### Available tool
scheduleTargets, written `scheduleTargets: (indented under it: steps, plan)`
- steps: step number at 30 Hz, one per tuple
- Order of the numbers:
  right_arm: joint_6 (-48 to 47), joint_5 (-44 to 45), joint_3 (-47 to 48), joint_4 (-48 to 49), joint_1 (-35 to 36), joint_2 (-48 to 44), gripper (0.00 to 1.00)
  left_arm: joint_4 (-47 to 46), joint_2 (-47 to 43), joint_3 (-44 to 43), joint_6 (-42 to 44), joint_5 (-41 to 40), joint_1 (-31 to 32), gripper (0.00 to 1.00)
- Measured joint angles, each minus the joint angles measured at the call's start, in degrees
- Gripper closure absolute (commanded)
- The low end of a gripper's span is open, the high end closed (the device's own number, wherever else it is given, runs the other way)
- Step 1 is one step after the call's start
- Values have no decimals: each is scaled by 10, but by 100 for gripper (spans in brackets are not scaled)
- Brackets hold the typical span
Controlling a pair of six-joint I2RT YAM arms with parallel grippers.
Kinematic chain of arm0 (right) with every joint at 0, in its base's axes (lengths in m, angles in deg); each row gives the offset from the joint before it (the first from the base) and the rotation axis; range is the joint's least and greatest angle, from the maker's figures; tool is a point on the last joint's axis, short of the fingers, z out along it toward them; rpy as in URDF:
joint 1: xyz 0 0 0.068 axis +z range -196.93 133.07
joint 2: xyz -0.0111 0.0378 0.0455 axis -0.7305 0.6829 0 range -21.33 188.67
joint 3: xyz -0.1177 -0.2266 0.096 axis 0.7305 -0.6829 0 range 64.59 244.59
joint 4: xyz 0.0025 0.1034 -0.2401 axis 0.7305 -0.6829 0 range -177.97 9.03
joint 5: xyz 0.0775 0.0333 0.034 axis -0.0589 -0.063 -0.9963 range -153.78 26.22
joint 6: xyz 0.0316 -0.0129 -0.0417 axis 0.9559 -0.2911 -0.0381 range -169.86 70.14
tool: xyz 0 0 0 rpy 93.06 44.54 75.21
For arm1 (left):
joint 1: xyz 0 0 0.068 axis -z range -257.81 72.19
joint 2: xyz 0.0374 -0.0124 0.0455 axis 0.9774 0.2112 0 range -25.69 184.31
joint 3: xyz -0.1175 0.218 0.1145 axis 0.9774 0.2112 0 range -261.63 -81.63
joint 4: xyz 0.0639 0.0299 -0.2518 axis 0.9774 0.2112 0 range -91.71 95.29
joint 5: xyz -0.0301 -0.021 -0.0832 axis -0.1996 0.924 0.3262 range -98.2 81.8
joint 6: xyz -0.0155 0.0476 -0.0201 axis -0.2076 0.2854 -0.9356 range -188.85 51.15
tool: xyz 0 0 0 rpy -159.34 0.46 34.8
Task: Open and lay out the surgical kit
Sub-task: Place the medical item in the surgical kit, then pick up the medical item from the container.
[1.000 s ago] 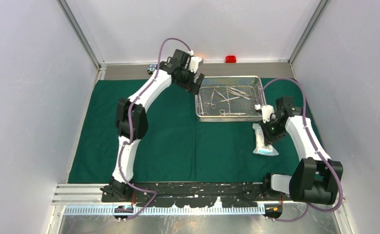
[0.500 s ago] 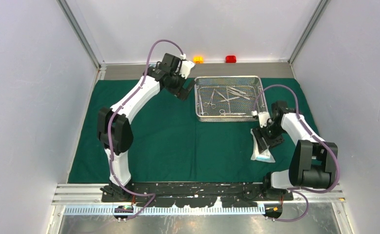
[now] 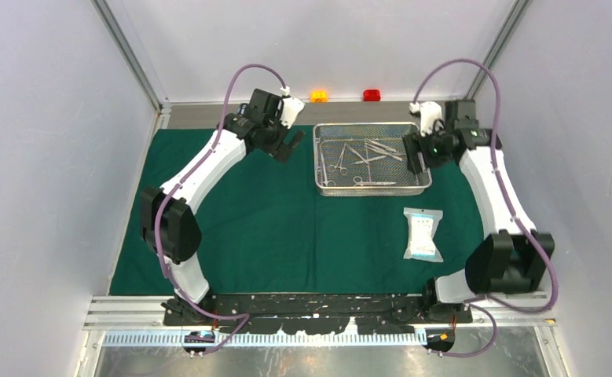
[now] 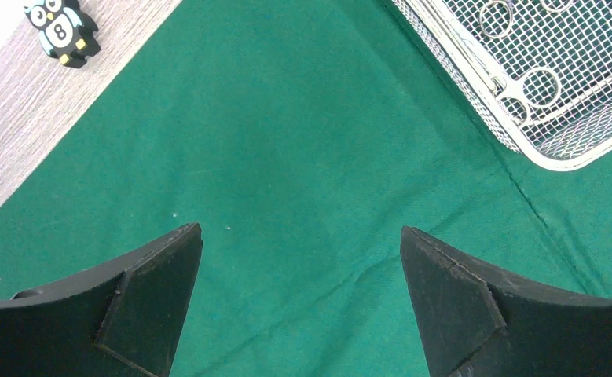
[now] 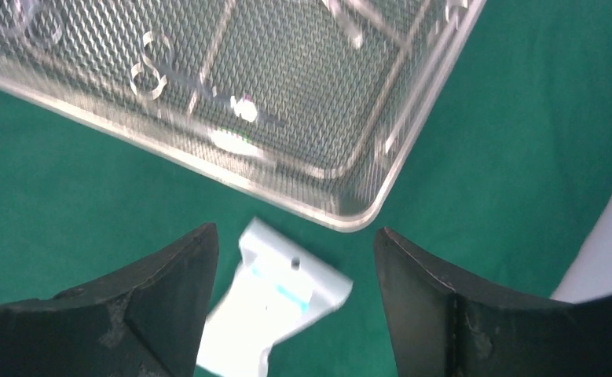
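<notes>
One item laid out, the packet; with left tool and right tool wide and empty, probably unload the tray next.

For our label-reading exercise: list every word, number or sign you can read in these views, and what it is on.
"8": on the owl-shaped block beside the green cloth.
On the white-blue packet: blue print, too small to read.
Nothing else is legible.
</notes>
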Motion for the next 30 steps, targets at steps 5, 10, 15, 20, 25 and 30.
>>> scheduleTargets:
  steps: [5, 10, 15, 20, 25, 30]
  plan:
    - [10, 13, 124, 52, 57, 165, 29, 5, -12, 9, 0, 3, 0, 0]
    - [4, 15, 236, 69, 81, 343, 35, 26, -12, 15, 3, 13, -1, 0]
    - [-30, 16, 313, 37, 86, 448, 43, 32, -13, 15, 9, 29, -2, 0]
    - [-67, 18, 356, 15, 88, 483, 48, 34, -15, 16, 9, 40, -7, 0]
    - [-98, 21, 379, 6, 93, 498, 53, 34, -15, 16, 9, 45, -12, 0]
    - [-121, 22, 419, -7, 95, 532, 56, 34, -15, 16, 11, 46, -12, 0]
